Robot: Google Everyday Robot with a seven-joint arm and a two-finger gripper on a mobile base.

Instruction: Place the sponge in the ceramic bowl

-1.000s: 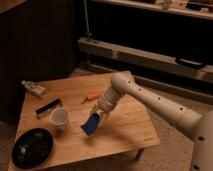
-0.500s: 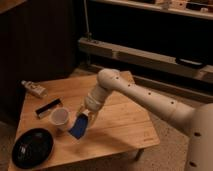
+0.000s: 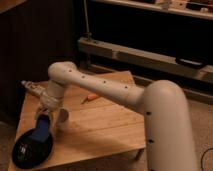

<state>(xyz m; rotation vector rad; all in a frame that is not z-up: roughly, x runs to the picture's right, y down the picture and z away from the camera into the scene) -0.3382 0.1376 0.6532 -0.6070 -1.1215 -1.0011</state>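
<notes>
Sponge (image 3: 42,133) is clamped in your gripper (image 3: 44,122), jaws closed on its upper end. It hangs tilted over the ceramic bowl (image 3: 24,154) at the front-left corner of the wooden table (image 3: 100,127); contact with the bowl can't be made out. You'll see a white cup (image 3: 63,116) just beside the gripper and a small orange item (image 3: 91,97) mid-table.

The gripper (image 3: 44,120) holds the sponge (image 3: 41,134) over the ceramic bowl (image 3: 24,153) on the wooden table (image 3: 102,127)
</notes>
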